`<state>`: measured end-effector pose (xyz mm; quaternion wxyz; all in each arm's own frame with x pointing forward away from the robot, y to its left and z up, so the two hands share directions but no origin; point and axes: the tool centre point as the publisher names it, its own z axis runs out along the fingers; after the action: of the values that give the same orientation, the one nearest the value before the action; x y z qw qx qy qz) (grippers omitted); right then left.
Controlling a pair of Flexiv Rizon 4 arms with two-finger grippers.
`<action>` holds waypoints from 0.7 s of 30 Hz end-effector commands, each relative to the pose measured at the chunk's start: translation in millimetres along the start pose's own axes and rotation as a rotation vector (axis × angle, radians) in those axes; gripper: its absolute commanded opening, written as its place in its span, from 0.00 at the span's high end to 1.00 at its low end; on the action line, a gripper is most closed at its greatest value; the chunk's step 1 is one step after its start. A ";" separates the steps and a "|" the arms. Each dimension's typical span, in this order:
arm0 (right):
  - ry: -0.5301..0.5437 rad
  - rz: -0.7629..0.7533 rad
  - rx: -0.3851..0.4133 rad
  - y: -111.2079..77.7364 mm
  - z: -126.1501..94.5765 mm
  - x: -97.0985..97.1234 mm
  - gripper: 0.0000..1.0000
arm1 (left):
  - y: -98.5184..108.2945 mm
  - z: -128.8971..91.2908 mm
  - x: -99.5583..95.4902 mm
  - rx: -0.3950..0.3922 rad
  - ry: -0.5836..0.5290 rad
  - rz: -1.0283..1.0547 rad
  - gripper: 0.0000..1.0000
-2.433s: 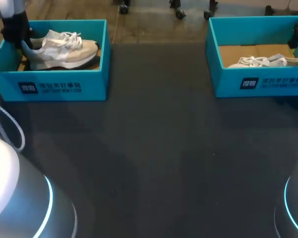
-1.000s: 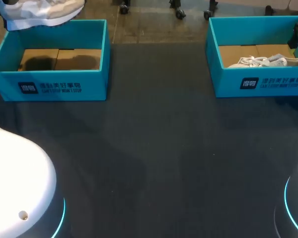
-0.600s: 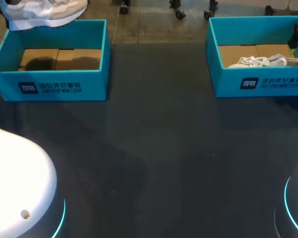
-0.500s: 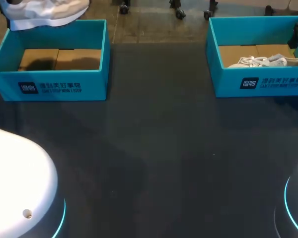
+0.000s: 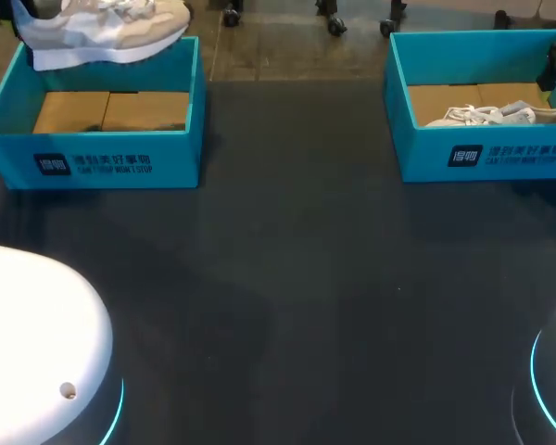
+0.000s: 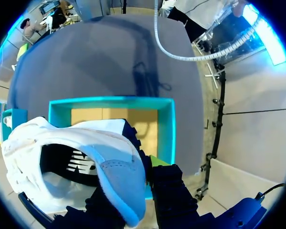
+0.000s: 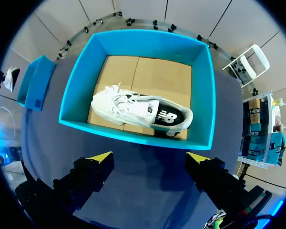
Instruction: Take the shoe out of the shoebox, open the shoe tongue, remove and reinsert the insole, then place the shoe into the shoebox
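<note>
A white and beige shoe (image 5: 102,28) hangs above the far side of the left teal shoebox (image 5: 93,162), whose cardboard floor is bare. In the left wrist view my left gripper (image 6: 140,171) is shut on the heel of this shoe (image 6: 71,162), with the shoebox (image 6: 170,129) under it. A second white shoe (image 7: 143,112) lies inside the right teal shoebox (image 7: 133,136), laces toward the left box. My right gripper (image 7: 149,157) stands open above the table just outside this box's near wall, holding nothing.
The right shoebox (image 5: 482,153) with its shoe (image 5: 496,114) stands at the table's far right. The dark table (image 5: 296,297) spreads between and before the boxes. My arms' white bases (image 5: 28,343) sit at the near corners.
The left gripper lifted the shoe out of the left box, and over the last second it has carried it a little to the right and lower. The right gripper has kept still.
</note>
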<state>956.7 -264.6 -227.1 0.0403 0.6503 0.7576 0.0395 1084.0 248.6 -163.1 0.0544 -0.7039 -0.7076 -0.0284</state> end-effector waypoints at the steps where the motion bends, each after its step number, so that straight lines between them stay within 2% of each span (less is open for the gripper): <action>1: 0.000 0.000 0.000 -0.3 -0.3 -0.1 0.00 | -38.6 -4.1 -9.4 -0.106 0.014 -0.003 1.00; 21: 0.000 0.000 0.000 -0.3 -0.3 -0.1 0.00 | -130.5 -14.7 -61.3 -0.145 0.048 -0.090 1.00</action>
<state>956.7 -264.6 -227.1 0.0403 0.6503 0.7576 0.0395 977.5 191.2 -156.7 0.0779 -0.6689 -0.7386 -0.0306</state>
